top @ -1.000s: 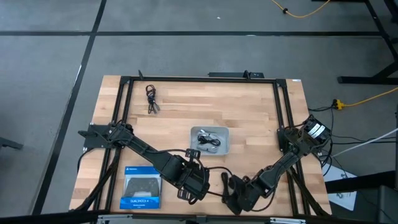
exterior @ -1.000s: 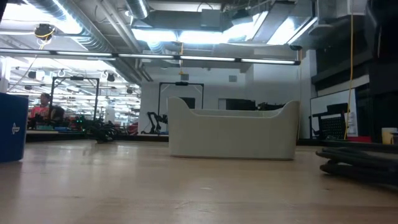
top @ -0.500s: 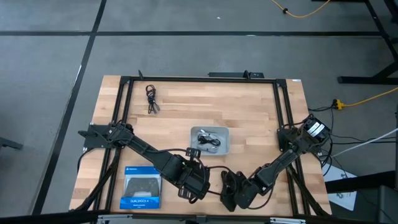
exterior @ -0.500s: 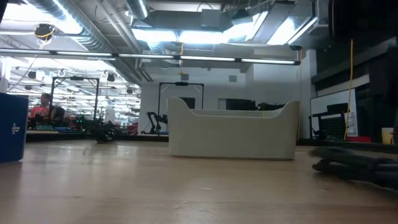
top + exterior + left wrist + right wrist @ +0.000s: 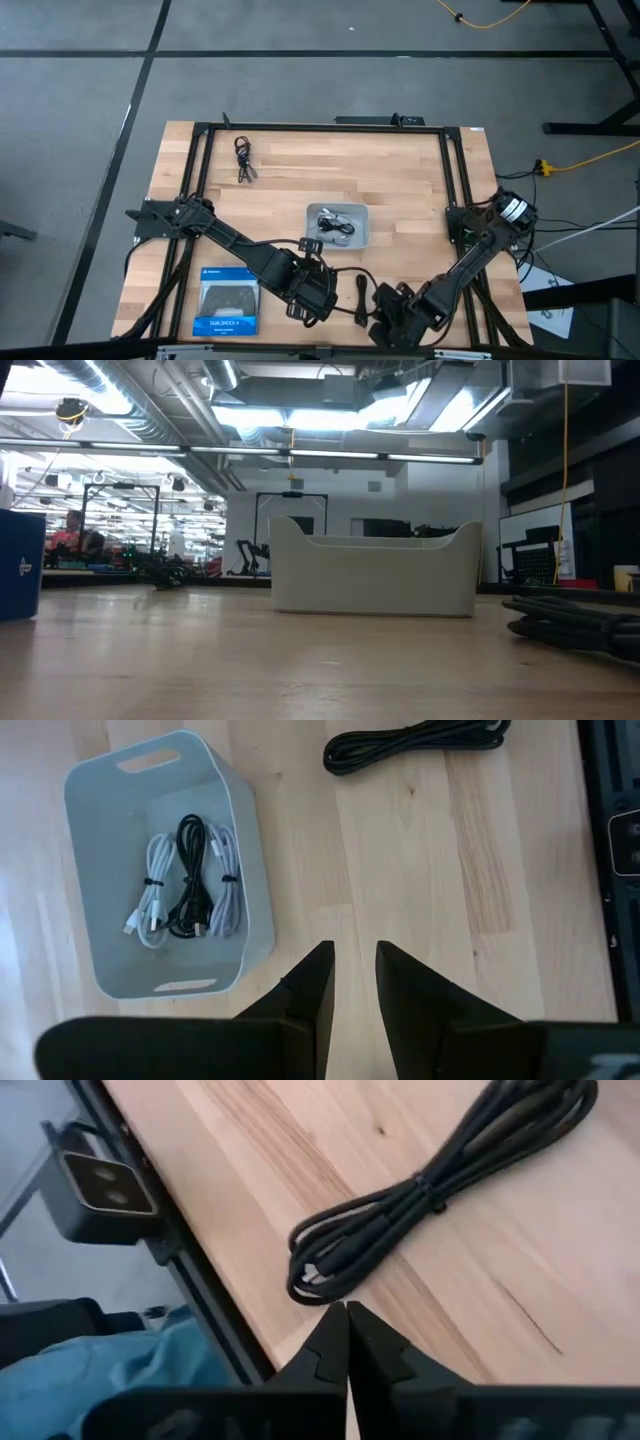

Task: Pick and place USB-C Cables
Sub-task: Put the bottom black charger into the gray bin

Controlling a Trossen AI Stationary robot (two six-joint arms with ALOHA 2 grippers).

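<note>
The right gripper [image 5: 347,1342] sits low at the near edge of the table with its two dark fingers pressed together and nothing between them. Directly ahead of it lies a coiled black cable bundle [image 5: 430,1205], right beside the table edge and the black frame rail [image 5: 190,1270].

The left gripper [image 5: 348,982] hangs near the front of the table too, fingers slightly apart, holding nothing, with the pale grey plastic tray [image 5: 250,850] just ahead of it.

What could go wrong: my guess is that closed right gripper is the main issue. If it goes in for the cable without spreading first, it'll just shove the bundle, and since the bundle sits so near the edge it could slide off the table. The coil is also loose at one end, so a pinch on a single strand might drag it open instead of lifting it cleanly. And both arms are crowded at the front, so a swing toward the tray could bump the other one.

Counts, as far as I can see:
- in the tray: two white cables [image 5: 150,885] and one black cable [image 5: 190,890], so three
- out on the wood: two black bundles, the one by the right gripper and another far-left one [image 5: 243,158]
- one tray
- one blue-and-black boxed controller [image 5: 227,305]
</note>
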